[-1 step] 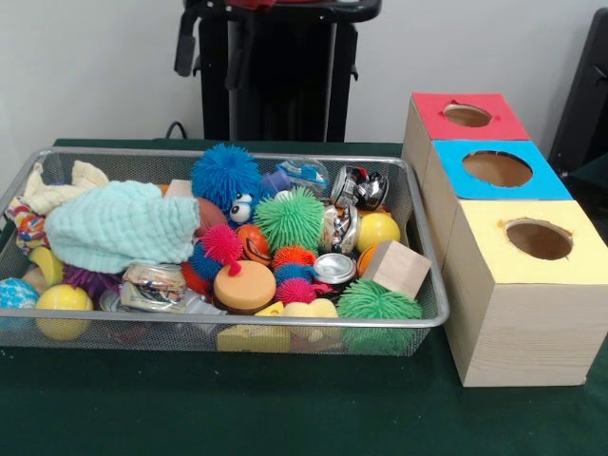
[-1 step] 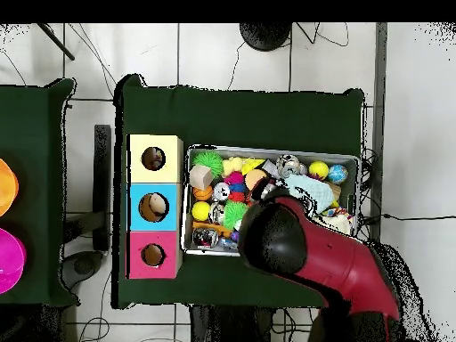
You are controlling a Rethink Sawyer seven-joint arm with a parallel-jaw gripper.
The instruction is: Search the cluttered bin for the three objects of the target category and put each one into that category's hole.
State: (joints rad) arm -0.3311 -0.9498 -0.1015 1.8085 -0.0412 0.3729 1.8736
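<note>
The gripper itself is hidden from above: only the red and black arm (image 2: 307,249) shows, its bulky head covering the bin's middle near the robot, so whether the gripper is open or closed cannot be told from there; the front view shows the open gripper at the top. The mesh bin (image 1: 426,285) is crowded with a mint cloth (image 1: 119,226), a blue spiky ball (image 1: 225,175), a green spiky ball (image 1: 289,218), another green one (image 1: 378,302), a yellow ball (image 1: 378,231), a wooden cube (image 1: 397,268) and crushed cans (image 1: 359,186). Just beside the bin stand three boxes with holes: red (image 1: 468,116), blue (image 1: 497,169), yellow (image 1: 539,238). The overhead view shows something pale inside the blue box's hole (image 2: 155,207).
</note>
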